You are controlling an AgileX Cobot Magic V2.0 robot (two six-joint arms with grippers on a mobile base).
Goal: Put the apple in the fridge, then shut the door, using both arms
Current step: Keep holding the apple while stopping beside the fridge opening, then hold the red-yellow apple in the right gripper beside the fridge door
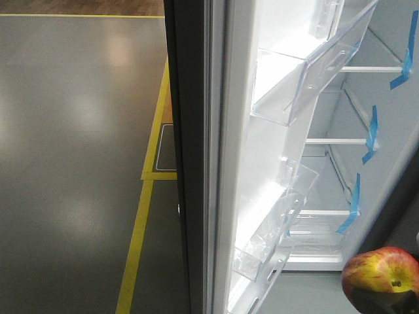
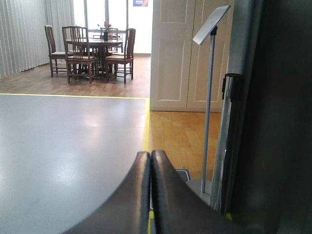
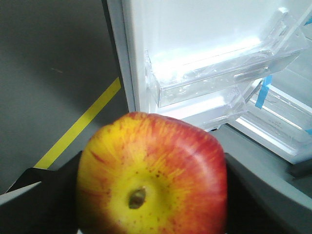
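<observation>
The red and yellow apple (image 3: 153, 178) fills the lower part of the right wrist view, stem dimple toward the camera, with my right gripper (image 3: 151, 195) shut on it from both sides. It also shows at the bottom right of the front view as the apple (image 1: 382, 275), just outside the open fridge (image 1: 340, 131). The fridge's door (image 1: 226, 163) stands open, its white inner face with clear bins (image 1: 304, 78) turned to the shelves. My left gripper (image 2: 150, 157) is shut on nothing, beside the dark outer face of the door (image 2: 282, 122).
Blue tape strips (image 1: 371, 134) mark the white shelves. A yellow floor line (image 1: 141, 222) runs along the grey floor left of the door. A sign stand (image 2: 208, 107), a cream cabinet (image 2: 180, 53) and a dining table with chairs (image 2: 92, 51) stand beyond the left gripper.
</observation>
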